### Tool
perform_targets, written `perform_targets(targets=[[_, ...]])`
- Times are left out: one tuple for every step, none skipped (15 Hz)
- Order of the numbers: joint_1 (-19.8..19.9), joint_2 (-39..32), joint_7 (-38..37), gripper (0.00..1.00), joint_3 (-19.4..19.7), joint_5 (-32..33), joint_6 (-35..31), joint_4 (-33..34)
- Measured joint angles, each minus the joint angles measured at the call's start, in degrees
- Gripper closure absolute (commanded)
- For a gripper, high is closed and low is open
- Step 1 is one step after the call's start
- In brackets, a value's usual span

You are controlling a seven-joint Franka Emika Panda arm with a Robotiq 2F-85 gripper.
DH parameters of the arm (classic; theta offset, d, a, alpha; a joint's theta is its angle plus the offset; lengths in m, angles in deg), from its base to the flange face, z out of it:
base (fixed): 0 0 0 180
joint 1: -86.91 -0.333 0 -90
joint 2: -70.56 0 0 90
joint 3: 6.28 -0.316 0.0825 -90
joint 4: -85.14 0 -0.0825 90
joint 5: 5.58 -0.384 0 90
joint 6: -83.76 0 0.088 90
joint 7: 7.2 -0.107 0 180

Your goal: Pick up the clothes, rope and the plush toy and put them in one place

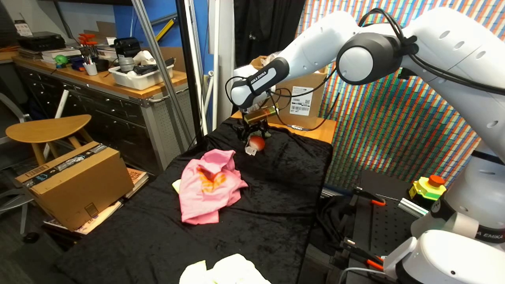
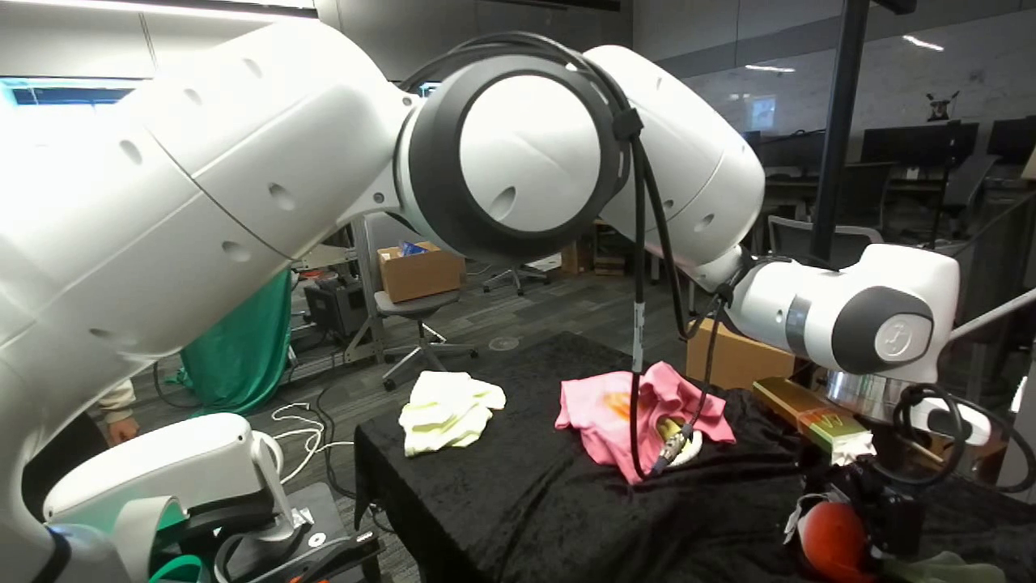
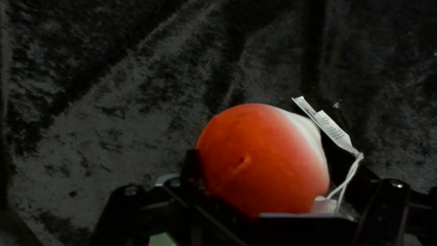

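Toy (image 3: pixel 263 150) sits between the fingers of the claw (image 3: pixel 264 167), on the black cloth (image 1: pixel 272 232). Jaws stand wide apart; finger contact cannot be told. In an exterior view, pink garment (image 1: pixel 209 193) lies nearer, left; pale garment (image 1: pixel 230 272) nearest.

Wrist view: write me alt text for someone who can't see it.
A rounded red-orange and white plush toy sits between the open jaws of the end effector, a white tag on a string beside it. Behind is creased black cloth.
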Motion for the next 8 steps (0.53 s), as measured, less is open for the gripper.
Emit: perform_targets(targets=[[0.00,-0.01,-0.16,0.27,0.02,0.00,0.00,-0.03],[0.00,-0.01,-0.21,0.34,0.03,0.00,0.00,-0.07],[0.00,0.00,-0.26,0.42,0.04,0.00,0.00,-0.11],[0.00,0.00,-0.30,0.51,0.06,0.00,0.00,-0.13],[0.00,0.00,-0.31,0.57,0.06,0.00,0.00,-0.14],[0.00,0.02,-0.31,0.64,0.06,0.00,0.00,-0.14],[-0.01,0.07,-0.31,0.72,0.06,0.00,0.00,-0.14],[-0.02,0.19,-0.31,0.79,0.06,0.00,0.00,-0.16]])
